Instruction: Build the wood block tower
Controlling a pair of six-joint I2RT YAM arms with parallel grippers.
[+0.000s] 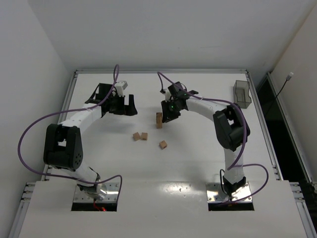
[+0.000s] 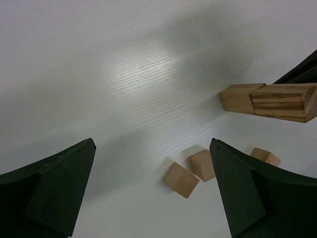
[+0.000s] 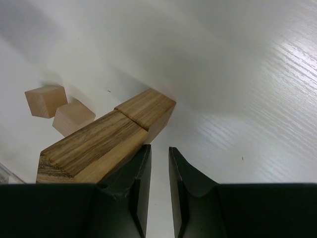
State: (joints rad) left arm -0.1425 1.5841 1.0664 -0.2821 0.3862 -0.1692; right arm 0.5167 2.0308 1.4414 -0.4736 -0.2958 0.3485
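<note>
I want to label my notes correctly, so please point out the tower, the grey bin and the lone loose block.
tower (image 1: 159, 120): top external view, on its middle.
grey bin (image 1: 242, 99): top external view, on its wall.
lone block (image 1: 163, 144): top external view, on its top face.

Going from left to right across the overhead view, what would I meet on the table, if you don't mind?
In order: left gripper → pair of loose blocks → tower → right gripper → grey bin. The single loose block sits level with the tower, so it is left out.
</note>
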